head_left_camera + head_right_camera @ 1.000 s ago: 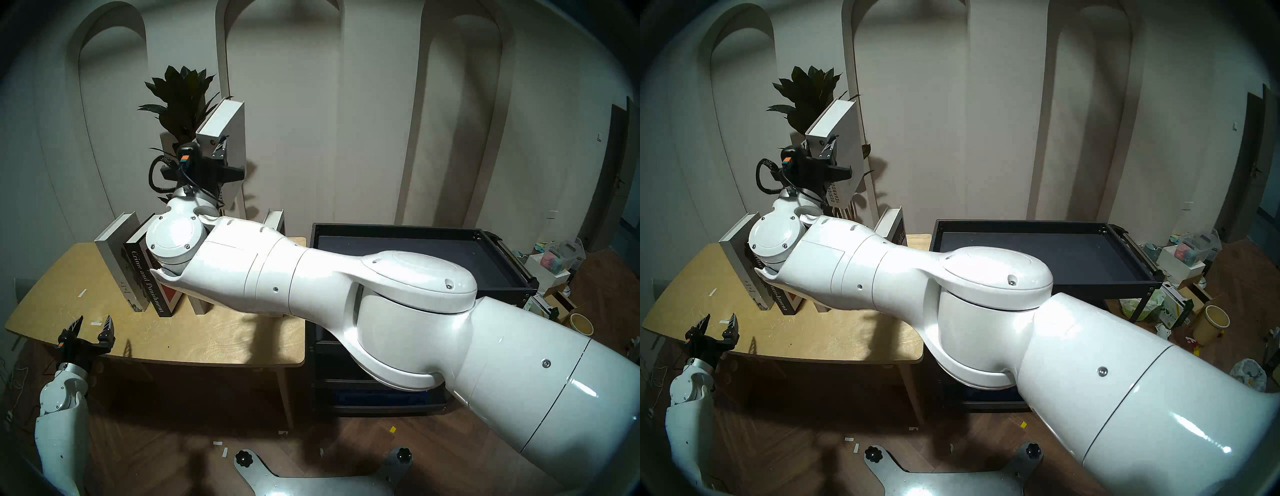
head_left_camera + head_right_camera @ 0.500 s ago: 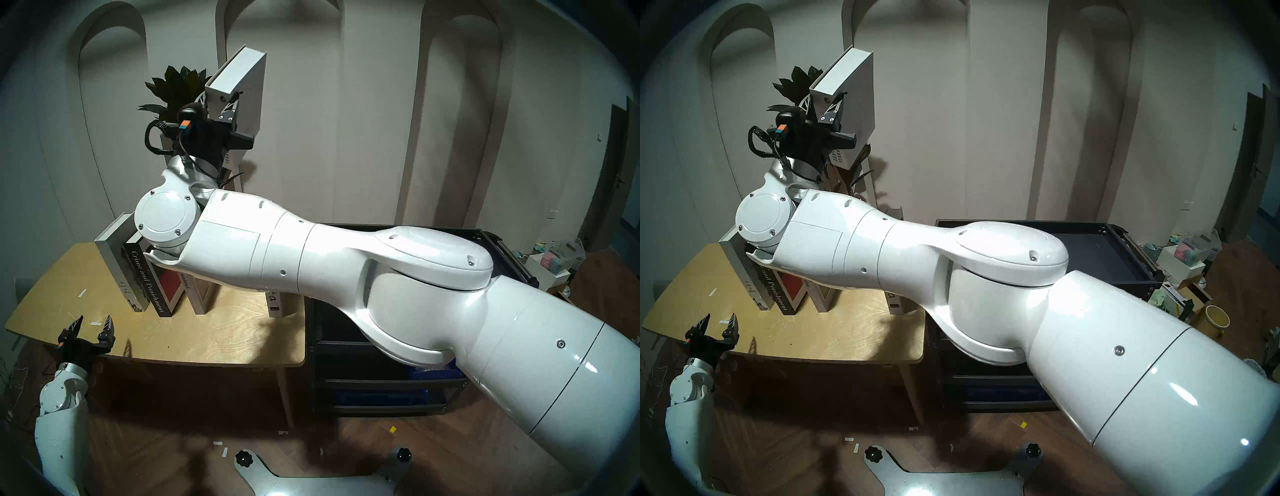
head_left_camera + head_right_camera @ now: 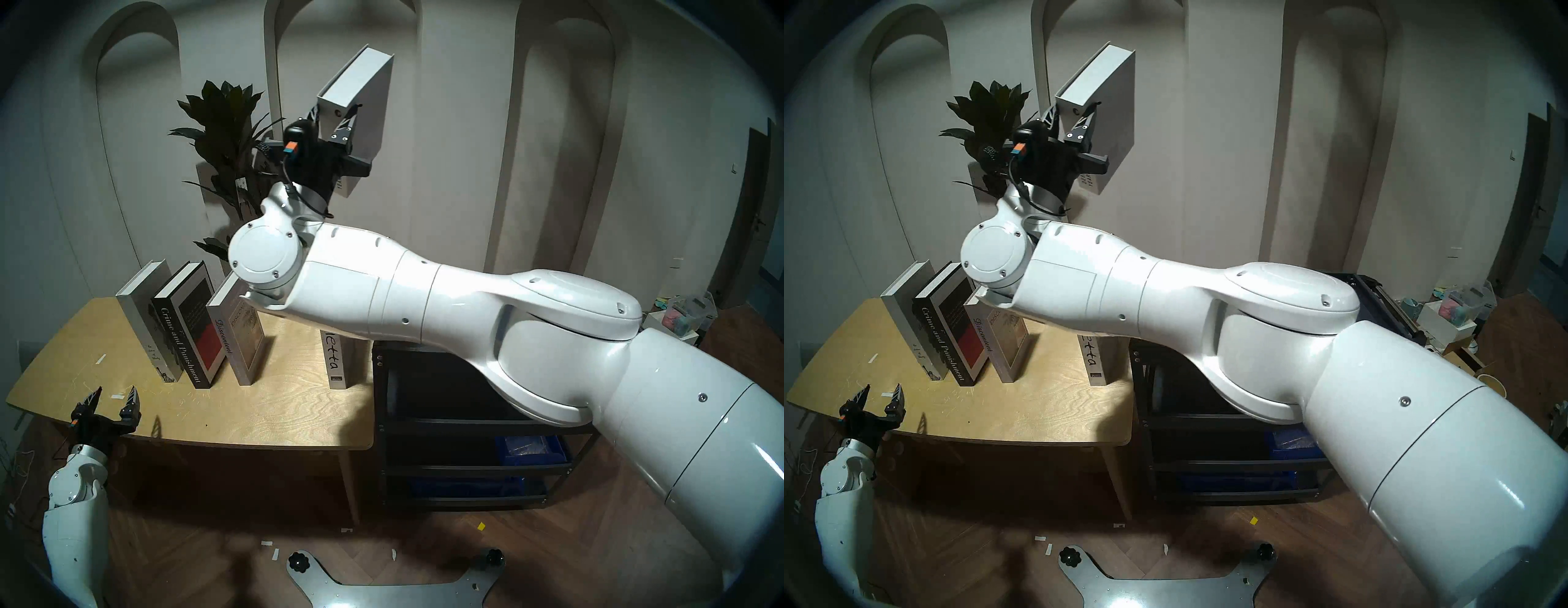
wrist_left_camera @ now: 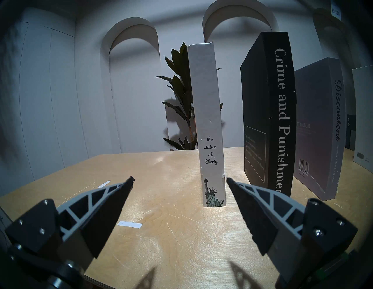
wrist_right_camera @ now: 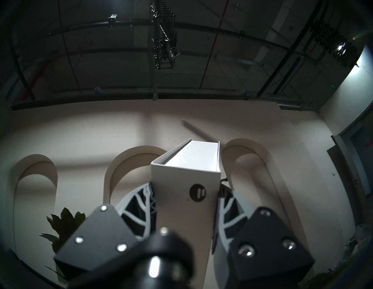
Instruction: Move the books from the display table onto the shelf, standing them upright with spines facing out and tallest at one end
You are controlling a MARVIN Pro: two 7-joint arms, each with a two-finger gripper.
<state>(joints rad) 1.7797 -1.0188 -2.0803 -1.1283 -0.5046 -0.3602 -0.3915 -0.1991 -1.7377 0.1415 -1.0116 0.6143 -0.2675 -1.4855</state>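
A white book (image 3: 360, 102) hangs tilted at upper centre; four books (image 3: 199, 322) stand upright on the plywood display table (image 3: 263, 412), the black shelf (image 3: 445, 424) at right.

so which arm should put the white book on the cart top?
Right. The right gripper already clamps the white book, held high between the table and the black cart. The left gripper is open at the table's far-left edge, facing the Statue of Liberty book.
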